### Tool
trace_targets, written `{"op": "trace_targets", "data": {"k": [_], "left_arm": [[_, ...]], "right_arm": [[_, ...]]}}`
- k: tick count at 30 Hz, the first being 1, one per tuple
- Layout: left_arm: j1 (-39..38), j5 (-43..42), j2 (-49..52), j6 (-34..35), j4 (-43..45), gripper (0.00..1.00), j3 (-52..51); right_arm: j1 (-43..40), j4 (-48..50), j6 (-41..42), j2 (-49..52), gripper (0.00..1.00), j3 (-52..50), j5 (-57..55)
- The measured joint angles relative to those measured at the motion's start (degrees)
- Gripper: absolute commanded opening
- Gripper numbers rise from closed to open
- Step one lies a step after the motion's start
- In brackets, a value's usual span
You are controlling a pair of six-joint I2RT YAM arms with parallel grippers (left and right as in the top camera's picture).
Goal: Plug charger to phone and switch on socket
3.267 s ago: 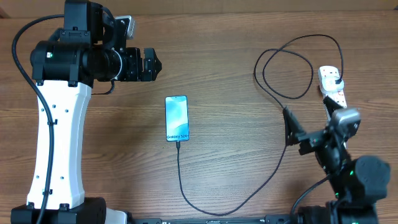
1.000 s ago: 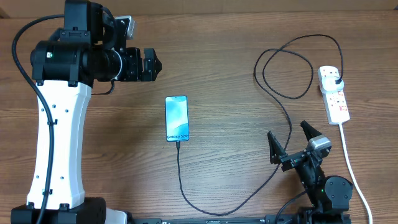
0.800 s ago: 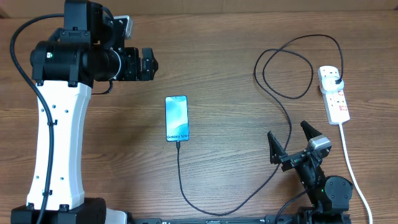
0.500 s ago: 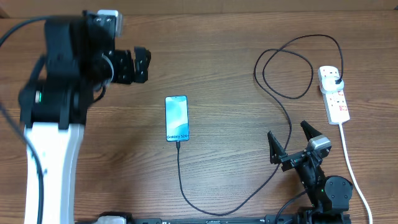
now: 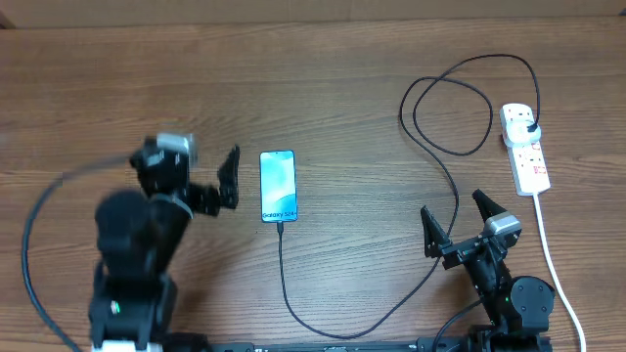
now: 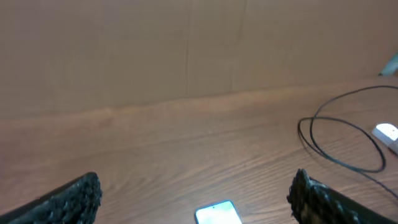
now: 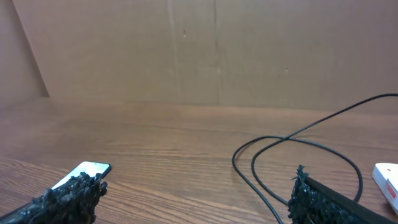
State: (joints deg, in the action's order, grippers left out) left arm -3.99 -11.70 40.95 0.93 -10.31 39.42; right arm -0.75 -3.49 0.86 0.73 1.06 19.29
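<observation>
The left arm (image 5: 132,244) is appearing blurred in the overhead view. The phone (image 6: 217,213) is running off the bottom edge of the left wrist view, and the socket (image 6: 387,131) is getting cut by its right edge. From overhead, the switches (image 5: 531,156) are showing too small to read.

phone (image 5: 278,185) 1 | charger (image 5: 282,259) 1 | socket (image 5: 528,156) 1 | white cord (image 5: 553,256) 1 | arms (image 5: 132,259) 2

Right pincer (image 7: 198,179) spread wide; phone (image 7: 87,169) lower left; charger (image 7: 287,138) loops right; socket (image 7: 388,177) at edge.
</observation>
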Motion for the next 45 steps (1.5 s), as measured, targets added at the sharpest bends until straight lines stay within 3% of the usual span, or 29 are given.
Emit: {"op": "trace_targets", "data": {"k": [6,15,22,45], "left_arm": [[0.00,0.00,-13.84,-4.33,9.20,1.00,-14.23],[0.00,0.24,-27.32,-11.58,9.94,1.00,-26.51],[0.00,2.27,-35.41,-13.22,10.29,1.00,-32.33],[0.00,7.50,-40.11,-13.14,6.03,1.00,-38.75]], "right_arm": [[0.04,0.00,0.00,0.00,1.00,0.00,0.02],[0.04,0.00,0.02,0.00,1.00,0.00,0.02],[0.04,0.00,0.00,0.00,1.00,0.00,0.00],[0.04,-0.02,0.04,0.00,1.00,0.00,0.02]]}}
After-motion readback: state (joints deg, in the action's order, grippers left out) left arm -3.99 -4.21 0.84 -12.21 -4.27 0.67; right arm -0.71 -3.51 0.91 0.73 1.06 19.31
